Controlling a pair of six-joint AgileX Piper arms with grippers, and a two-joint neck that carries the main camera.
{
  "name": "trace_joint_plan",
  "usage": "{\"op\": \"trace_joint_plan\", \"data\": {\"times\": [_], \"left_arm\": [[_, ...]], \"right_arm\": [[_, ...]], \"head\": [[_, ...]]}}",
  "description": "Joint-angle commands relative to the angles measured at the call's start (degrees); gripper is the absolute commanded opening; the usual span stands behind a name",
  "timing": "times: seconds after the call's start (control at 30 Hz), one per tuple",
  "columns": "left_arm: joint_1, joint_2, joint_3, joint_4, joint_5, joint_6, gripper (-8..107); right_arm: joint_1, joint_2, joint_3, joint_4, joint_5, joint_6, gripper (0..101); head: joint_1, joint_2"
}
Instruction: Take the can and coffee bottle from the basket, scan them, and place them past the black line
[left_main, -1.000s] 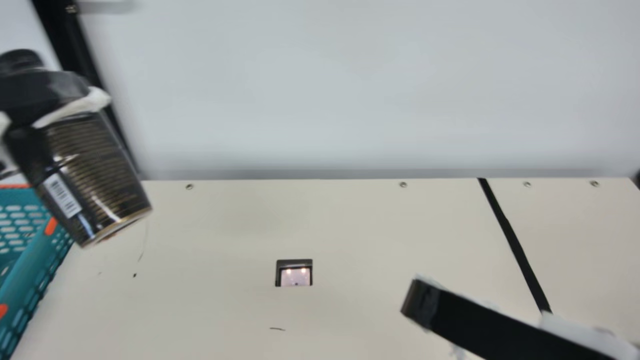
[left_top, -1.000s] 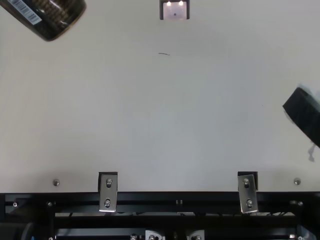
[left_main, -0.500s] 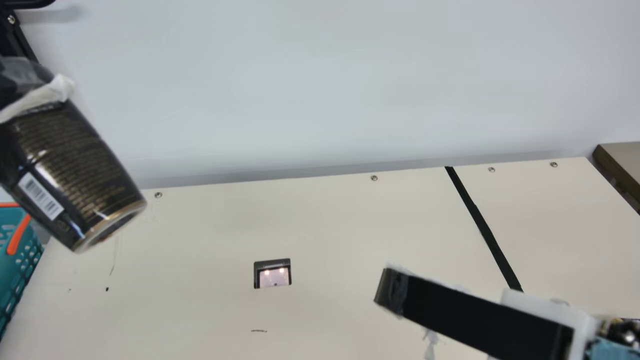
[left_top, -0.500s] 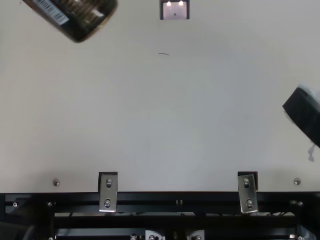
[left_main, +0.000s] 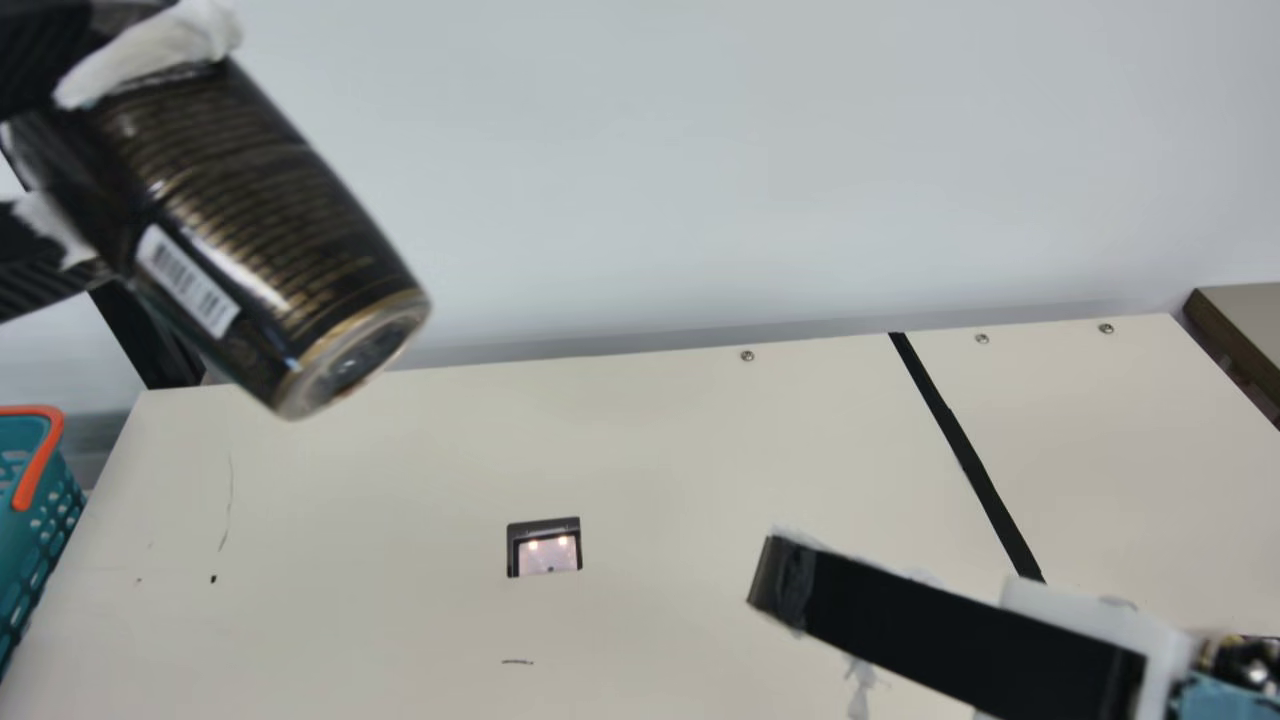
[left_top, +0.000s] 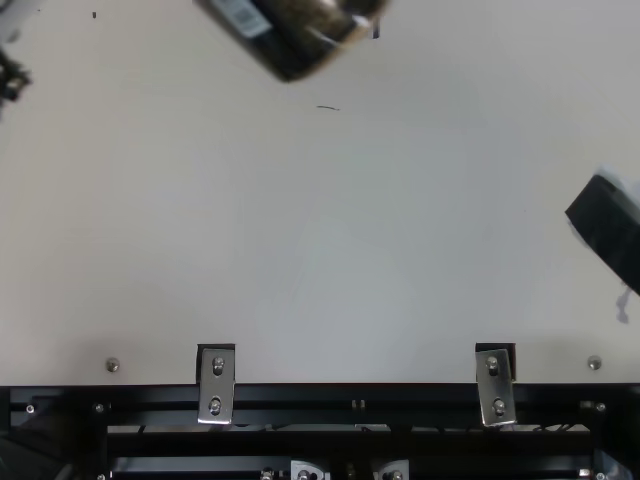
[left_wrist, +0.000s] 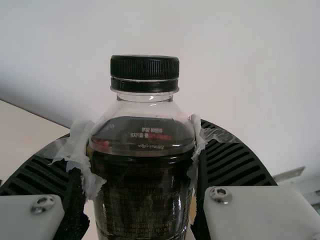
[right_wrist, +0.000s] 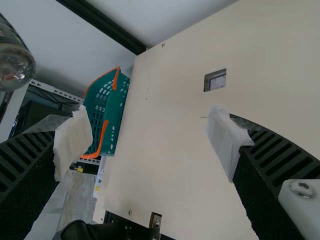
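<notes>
In the main view my left gripper (left_main: 60, 170) is at the upper left, shut on the dark coffee bottle (left_main: 260, 230), which hangs tilted above the table with its base and barcode toward the camera. The left wrist view shows the black-capped bottle (left_wrist: 145, 190) between the padded fingers of the left gripper (left_wrist: 144, 150). The scanner (left_main: 545, 548) is set in the table, lower and to the right of the bottle. My right gripper (left_main: 770, 580) is at the lower right; in the right wrist view, the same gripper (right_wrist: 150, 140) stands open with nothing between its fingers.
The teal basket (left_main: 35, 520) with orange handles stands at the table's left edge. A black line (left_main: 965, 450) crosses the right part of the cream table (left_main: 660, 450). A brown-edged box-like object (left_main: 1240, 340) is beyond the right edge.
The left gripper has carried the bottle rightward, nearer the scanner, and lately higher in the main view. The neck camera turned between the first two main pictures. The right arm has stayed still.
</notes>
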Motion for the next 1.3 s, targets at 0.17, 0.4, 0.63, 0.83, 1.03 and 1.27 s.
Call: {"op": "trace_joint_plan", "data": {"times": [0.17, 0.4, 0.63, 0.83, 1.03, 1.27], "left_arm": [[-6.6, 3.7, -2.7, 2.3, -2.6, -6.7, 10], [-11.1, 7.5, -5.8, 4.3, -3.0, -15.1, 10], [-14.9, 10.4, -9.0, 7.0, -3.7, -22.6, 10], [-18.1, 11.9, -10.5, 10.3, -4.5, -28.3, 10], [-20.8, 12.4, -11.2, 13.5, -5.2, -32.9, 10], [-22.7, 12.5, -11.3, 14.5, -5.6, -34.7, 10]], "right_arm": [[0.0, 0.0, 0.0, 0.0, 0.0, 0.0, 101], [0.0, 0.0, 0.0, 0.0, 0.0, 0.0, 101], [0.0, 0.0, 0.0, 0.0, 0.0, 0.0, 101], [0.0, 0.0, 0.0, 0.0, 0.0, 0.0, 101], [0.0, 0.0, 0.0, 0.0, 0.0, 0.0, 101], [0.0, 0.0, 0.0, 0.0, 0.0, 0.0, 101]], "head": [[-1.8, -0.8], [-1.8, -0.8], [-1.8, -0.8], [-1.8, -0.8], [-1.8, -0.8], [-1.8, -0.8]]}}
